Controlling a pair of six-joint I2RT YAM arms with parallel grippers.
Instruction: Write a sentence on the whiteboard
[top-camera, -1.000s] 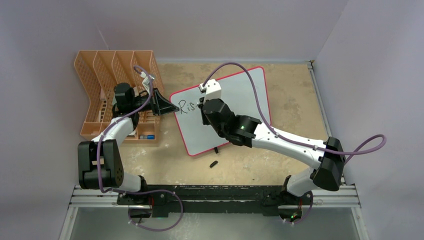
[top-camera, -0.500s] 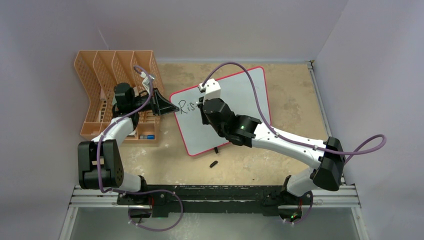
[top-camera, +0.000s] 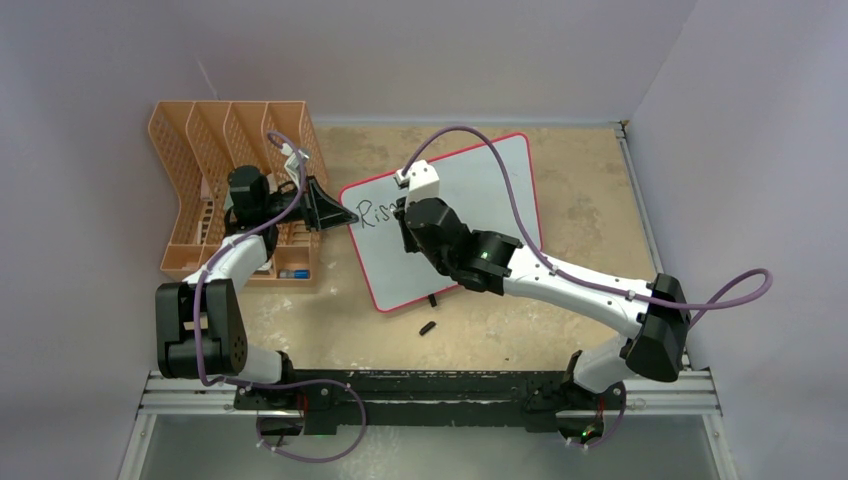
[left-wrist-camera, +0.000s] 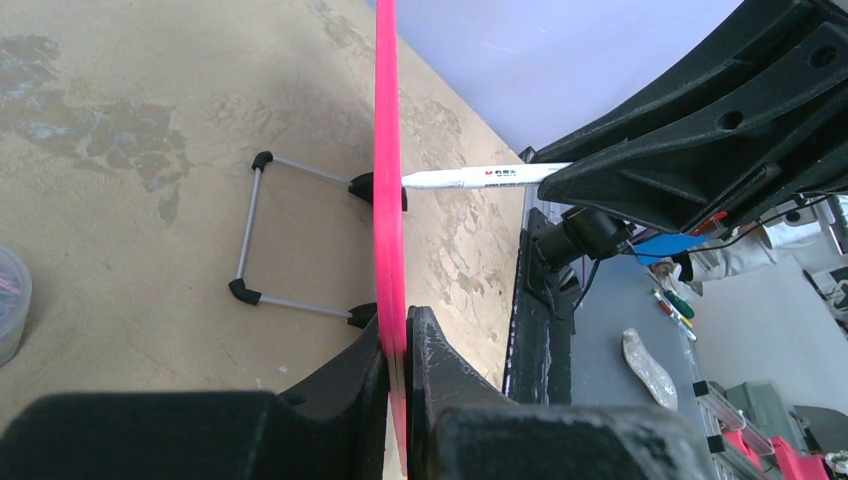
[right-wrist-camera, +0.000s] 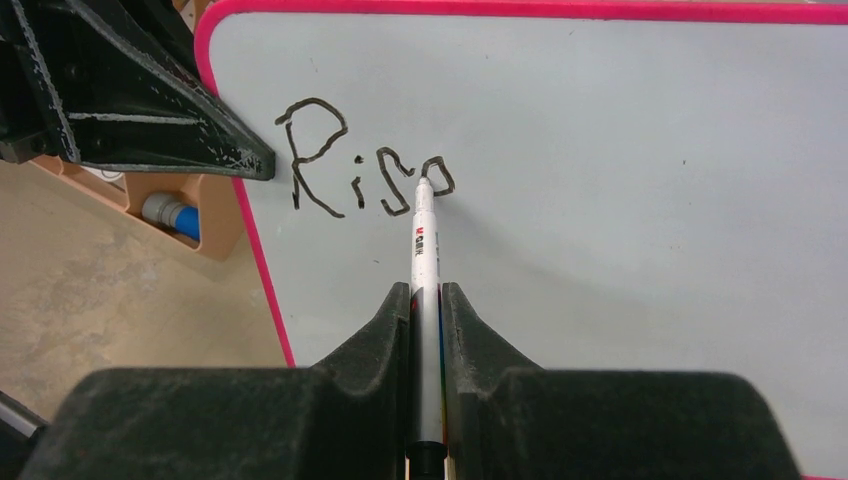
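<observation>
The whiteboard (top-camera: 470, 190), white with a red-pink rim, stands tilted on the table. Black lettering (right-wrist-camera: 350, 170) reading "Ris" plus a partly drawn loop sits at its upper left, the only part of the sentence showing. My left gripper (top-camera: 345, 217) is shut on the whiteboard's left rim (left-wrist-camera: 388, 200). My right gripper (right-wrist-camera: 427, 300) is shut on a white marker (right-wrist-camera: 424, 240), whose tip touches the board at the last letter. The marker also shows in the left wrist view (left-wrist-camera: 480, 178). The right gripper hides part of the lettering in the top view (top-camera: 403, 212).
An orange mesh file rack (top-camera: 200, 150) stands behind the left arm, holding small items (top-camera: 293, 272). A small black cap (top-camera: 428, 327) lies on the table in front of the board. The board's wire foot (left-wrist-camera: 250, 225) rests on the tan table.
My right gripper has shifted slightly left along the board with the marker. The left arm and the board have not moved.
</observation>
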